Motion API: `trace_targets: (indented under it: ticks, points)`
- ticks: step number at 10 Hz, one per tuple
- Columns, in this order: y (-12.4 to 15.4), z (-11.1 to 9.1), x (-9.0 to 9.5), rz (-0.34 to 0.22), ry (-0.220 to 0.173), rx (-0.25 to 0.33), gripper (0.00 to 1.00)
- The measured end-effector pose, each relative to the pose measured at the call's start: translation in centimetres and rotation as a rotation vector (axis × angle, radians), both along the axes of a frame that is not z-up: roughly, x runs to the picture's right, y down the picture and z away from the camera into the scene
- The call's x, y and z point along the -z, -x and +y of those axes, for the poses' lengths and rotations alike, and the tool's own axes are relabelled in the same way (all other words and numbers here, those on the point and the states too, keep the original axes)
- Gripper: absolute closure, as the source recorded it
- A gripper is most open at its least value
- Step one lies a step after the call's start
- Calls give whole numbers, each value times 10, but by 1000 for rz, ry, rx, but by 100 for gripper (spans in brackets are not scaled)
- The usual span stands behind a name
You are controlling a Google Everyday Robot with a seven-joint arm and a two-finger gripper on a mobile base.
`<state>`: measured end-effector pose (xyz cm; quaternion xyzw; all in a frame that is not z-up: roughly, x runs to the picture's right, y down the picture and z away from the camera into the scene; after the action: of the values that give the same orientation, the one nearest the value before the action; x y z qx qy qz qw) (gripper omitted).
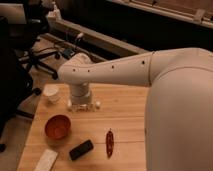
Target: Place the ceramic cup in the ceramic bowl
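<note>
**Loose items on the wooden table**

A wooden table (125,114) carries three stray things near its front edge. A flat white block (46,161) lies at the front left corner. A dark rectangular object (81,149) lies just beside it, and a red chili pepper (109,143) sits a little further right. Beyond the table are a black office chair (36,61) and a long pale ledge (100,44).

White ceramic cup (52,93), glossy reddish-orange ceramic bowl (57,126), white end effector (81,105) over pale wooden table (125,115)

Dim room; wooden table (125,117), perhaps office chairs (36,59) behind.
</note>
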<state>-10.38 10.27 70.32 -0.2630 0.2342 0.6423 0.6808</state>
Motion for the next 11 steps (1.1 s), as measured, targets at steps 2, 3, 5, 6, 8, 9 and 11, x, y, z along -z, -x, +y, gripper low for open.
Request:
trace_targets:
  ticks: [2,3,5,6,8,9,11]
  points:
    - [0,0,0,0,0,0,35]
    - [0,0,0,0,-1,1,35]
    - [0,0,0,0,-1,3,35]
    - [1,-1,-2,10,-14,8,35]
    - [26,-14,-7,31,-91,45,35]
    - [54,-27,-8,41,-157,71,35]
    - [118,-47,-5,42,-268,91,35]
